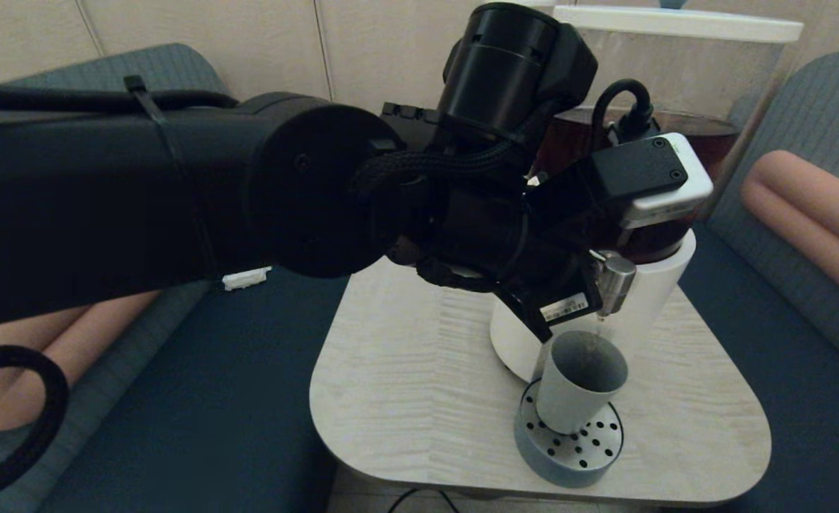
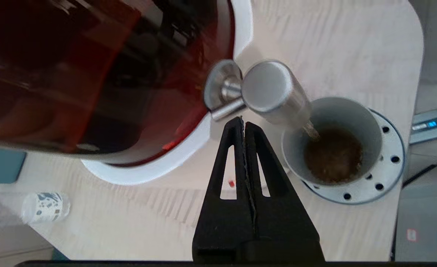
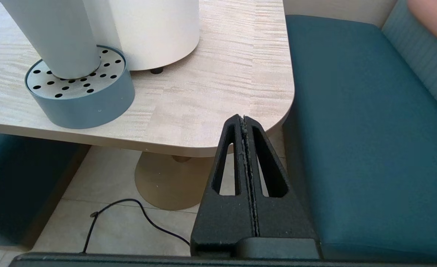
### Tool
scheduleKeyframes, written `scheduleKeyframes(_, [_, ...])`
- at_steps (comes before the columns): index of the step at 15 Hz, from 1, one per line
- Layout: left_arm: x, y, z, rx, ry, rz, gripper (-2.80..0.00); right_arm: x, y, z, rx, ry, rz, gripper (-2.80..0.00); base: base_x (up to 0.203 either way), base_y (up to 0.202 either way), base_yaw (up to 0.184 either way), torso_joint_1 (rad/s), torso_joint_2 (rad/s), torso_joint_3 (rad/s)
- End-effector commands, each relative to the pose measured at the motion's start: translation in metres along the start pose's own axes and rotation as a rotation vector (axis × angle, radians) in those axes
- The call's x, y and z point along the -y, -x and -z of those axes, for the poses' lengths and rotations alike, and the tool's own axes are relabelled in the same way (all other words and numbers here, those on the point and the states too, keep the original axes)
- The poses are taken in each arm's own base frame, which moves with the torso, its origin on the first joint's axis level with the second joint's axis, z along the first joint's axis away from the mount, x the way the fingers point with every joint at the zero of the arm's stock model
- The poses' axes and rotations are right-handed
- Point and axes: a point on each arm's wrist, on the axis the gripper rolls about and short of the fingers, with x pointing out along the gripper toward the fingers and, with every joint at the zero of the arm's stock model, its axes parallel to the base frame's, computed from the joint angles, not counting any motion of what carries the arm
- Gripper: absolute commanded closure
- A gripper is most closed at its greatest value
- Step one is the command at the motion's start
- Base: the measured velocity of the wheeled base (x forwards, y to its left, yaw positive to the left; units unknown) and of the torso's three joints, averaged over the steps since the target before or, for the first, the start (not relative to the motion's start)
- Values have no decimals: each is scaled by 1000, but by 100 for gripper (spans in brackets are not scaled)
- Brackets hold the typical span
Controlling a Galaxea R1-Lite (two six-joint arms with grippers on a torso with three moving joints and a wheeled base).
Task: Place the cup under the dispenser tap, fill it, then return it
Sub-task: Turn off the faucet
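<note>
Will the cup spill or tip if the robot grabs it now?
Probably sloshy: the cup is open-topped, with brown liquid pooled inside. It looks smooth and tapered, so it may slip. Standing on the holed drip tray, a sideways nudge could tip it.

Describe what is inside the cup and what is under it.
The cup holds shallow brown liquid, with a thin stream falling from the dispenser tap. It stands on a perforated grey drip tray. The cup's inside bottom is covered.

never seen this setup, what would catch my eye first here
A thin brown stream falls from the brushed-steel dispenser tap into the matte grey-blue cup standing on the round perforated drip tray. The left tool, shut, hovers beside the tap, before the dark-liquid tank.
</note>
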Motion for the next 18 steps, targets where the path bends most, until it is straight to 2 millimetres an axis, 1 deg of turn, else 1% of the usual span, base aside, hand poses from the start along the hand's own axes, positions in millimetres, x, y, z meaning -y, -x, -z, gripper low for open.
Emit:
scheduleKeyframes(1, [1,-4,1,-2,-6,3,0,0,0,0,1,0,0,0,0,0,0,0,0,0])
scheduleKeyframes(5, [1,-7,2,4,-7,0,0,0,0,0,1,0,0,0,0,0,0,0,0,0])
scheduleKeyframes(13, [-1,-8,0,26,-12,-21,0,0,0,0,1,0,0,0,0,0,0,0,0,0])
scheduleKeyframes(18, [0,-14,-1,61,-16,-24,0,0,0,0,1,0,0,0,0,0,0,0,0,0])
